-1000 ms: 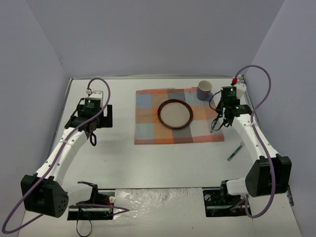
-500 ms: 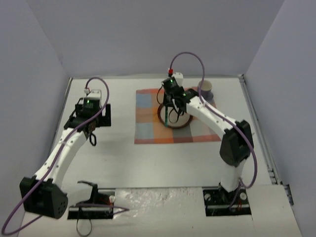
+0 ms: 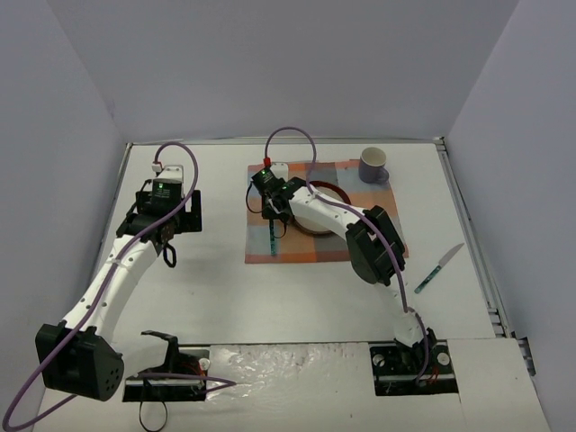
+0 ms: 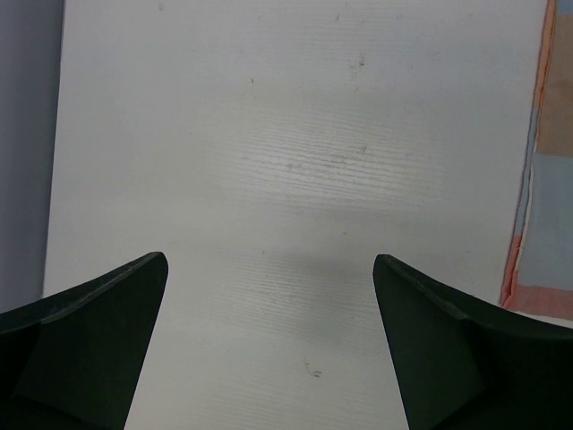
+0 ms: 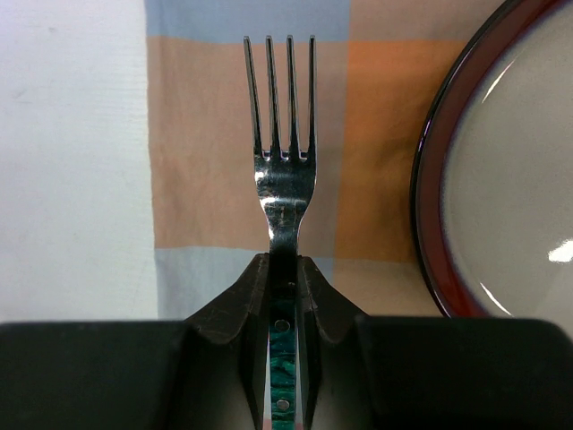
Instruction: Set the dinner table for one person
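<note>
Right wrist: fork (image 5: 285, 188) pinched by right gripper (image 5: 285, 262) above mat (image 5: 201, 134).

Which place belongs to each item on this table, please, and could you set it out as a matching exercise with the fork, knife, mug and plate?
1 fork
2 knife
3 mug
4 plate

A lying on the bare table, right of the mat
B in the middle of the mat
C clamped in the right gripper, left of the plate
D at the mat's far right corner

Pairs: 1-C, 2-A, 3-D, 4-B
</note>
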{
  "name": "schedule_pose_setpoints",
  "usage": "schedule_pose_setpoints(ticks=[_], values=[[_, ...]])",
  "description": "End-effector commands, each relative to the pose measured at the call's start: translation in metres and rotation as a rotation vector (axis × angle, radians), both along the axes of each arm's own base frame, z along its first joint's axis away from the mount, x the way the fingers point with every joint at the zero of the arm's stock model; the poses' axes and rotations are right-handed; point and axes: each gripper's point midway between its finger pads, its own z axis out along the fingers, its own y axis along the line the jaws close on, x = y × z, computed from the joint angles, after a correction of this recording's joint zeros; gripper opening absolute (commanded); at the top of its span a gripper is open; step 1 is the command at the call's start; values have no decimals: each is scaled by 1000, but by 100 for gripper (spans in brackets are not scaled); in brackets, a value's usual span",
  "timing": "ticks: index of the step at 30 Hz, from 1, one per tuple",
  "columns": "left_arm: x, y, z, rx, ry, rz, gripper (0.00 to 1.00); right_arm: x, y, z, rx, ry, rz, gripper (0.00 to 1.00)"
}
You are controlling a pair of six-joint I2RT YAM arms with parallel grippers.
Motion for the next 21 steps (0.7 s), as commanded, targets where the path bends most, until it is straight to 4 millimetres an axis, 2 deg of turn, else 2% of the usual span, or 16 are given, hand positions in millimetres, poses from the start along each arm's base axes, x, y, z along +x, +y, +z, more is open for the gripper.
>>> schedule_pose_setpoints(ticks=[1,11,21], values=[[8,4,24,-9,-82,33,97,21,3,21,21,-83,-74,0],[8,2,23,-15,-76,27,97,27,3,1,-7,-75,-91,0],[8,2,23,-14,-76,26,97,25,6,-18,-21,-41,-68,0]])
